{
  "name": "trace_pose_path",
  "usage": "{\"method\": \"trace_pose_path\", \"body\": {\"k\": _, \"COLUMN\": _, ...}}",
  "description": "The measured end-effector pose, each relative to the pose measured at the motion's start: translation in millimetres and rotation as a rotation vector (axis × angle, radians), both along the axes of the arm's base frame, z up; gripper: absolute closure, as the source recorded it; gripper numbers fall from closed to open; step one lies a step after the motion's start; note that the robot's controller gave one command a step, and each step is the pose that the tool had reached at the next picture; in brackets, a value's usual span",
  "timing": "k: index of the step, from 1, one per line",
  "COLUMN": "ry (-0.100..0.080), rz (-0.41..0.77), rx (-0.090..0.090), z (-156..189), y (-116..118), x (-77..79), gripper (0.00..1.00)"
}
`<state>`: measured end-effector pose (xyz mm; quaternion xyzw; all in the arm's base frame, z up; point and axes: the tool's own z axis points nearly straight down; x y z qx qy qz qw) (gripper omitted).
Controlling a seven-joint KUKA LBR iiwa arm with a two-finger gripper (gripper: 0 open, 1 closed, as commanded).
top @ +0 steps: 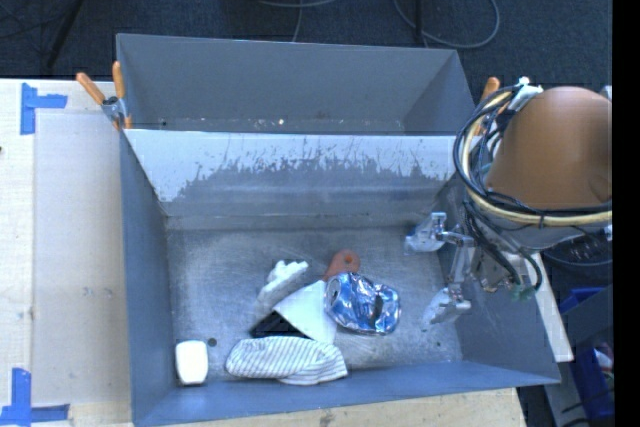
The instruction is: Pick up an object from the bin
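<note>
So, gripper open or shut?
Open. The gripper has its fingers apart, nothing between them, beside the crumpled silver-blue wrapper.

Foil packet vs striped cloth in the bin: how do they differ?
Foil packet is shiny silver-blue, crumpled into a lump; striped cloth is matte, pale with dark stripes, lying flatter. Packet is compact; cloth is longer. Packet lies nearer the open claw; cloth lies toward the bin near wall. Both rest on the bin floor, ungrasped.

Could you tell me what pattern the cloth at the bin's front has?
Cloth: grey-white stripes, camera view.
</note>
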<state>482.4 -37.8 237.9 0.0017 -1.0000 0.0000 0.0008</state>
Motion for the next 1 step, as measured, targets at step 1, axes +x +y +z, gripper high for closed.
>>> {"method": "trace_pose_path", "body": {"k": 1, "ry": 0.0, "rz": 0.0, "rx": 0.0, "z": 0.0, "y": 0.0, "x": 0.0, "gripper": 0.0}}
